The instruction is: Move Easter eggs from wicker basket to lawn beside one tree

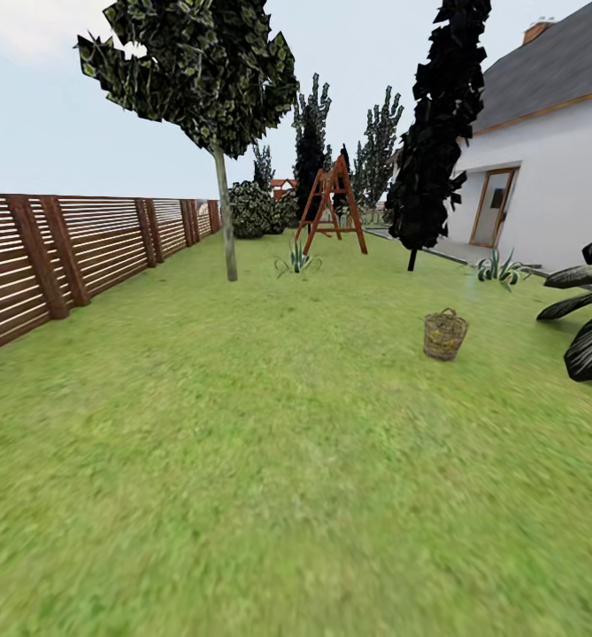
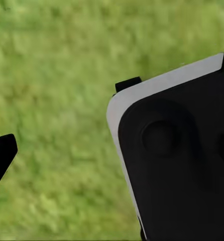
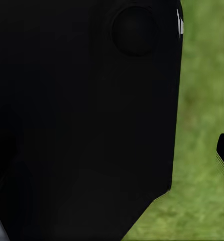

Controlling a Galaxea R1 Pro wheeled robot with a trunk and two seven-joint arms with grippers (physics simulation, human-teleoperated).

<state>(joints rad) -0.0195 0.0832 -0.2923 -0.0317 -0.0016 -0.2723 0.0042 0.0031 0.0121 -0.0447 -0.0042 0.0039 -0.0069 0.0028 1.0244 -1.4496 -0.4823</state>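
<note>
The wicker basket (image 1: 444, 334) is seen standing upright on the lawn (image 1: 269, 442), ahead and to the right, well apart from the robot, near the dark broad-leaved plant (image 1: 588, 310). Yellowish flecks can be made out through its weave, but individual eggs cannot be told at this range. The tree (image 1: 227, 221) with the pale, slightly leaning trunk stands farther off to the left, beside the wooden fence (image 1: 57, 257), so the eggs would have to be carried across open grass. In both wrist views only grass and dark robot housing are shown, and the spread of either gripper's fingers cannot be told; an approach to the basket is judged to be the step in hand
</note>
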